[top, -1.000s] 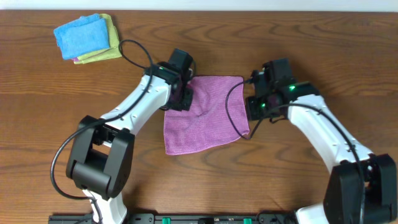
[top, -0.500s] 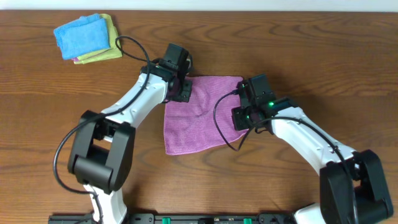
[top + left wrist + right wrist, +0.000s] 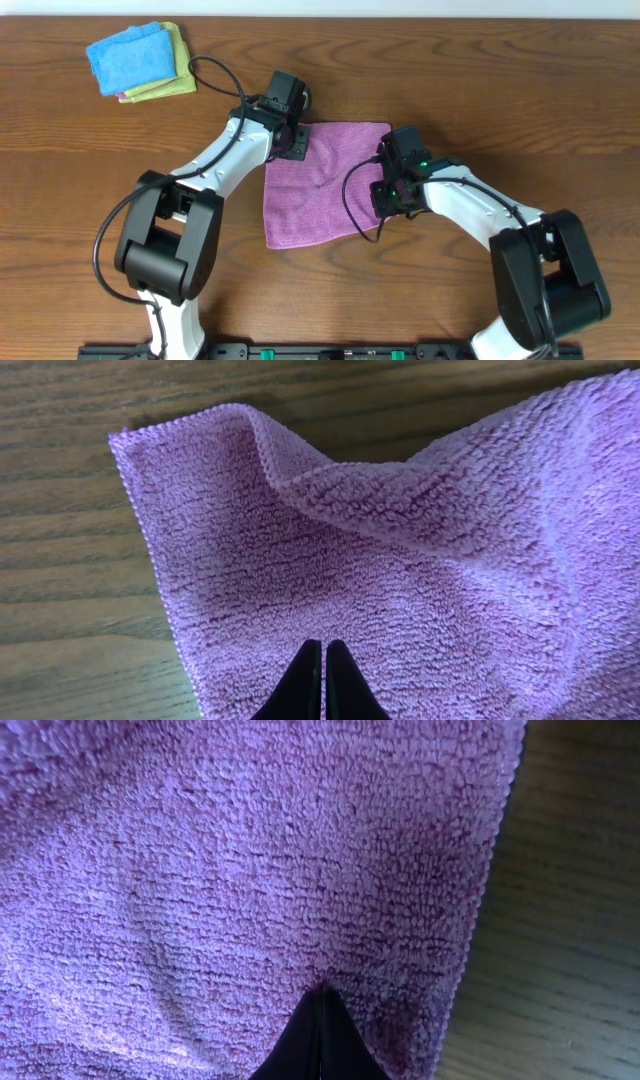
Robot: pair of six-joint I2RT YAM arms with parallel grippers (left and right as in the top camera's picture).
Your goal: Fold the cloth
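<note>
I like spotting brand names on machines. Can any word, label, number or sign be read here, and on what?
None: no text can be read.
The purple cloth, the blue cloth, the white robot arms and the wooden table show no writing.
The green light on the right arm is no sign.

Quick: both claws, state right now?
Left claw: closed over the cloth; pinch cannot be told.
Right claw: closed over the cloth; pinch cannot be told.
</note>
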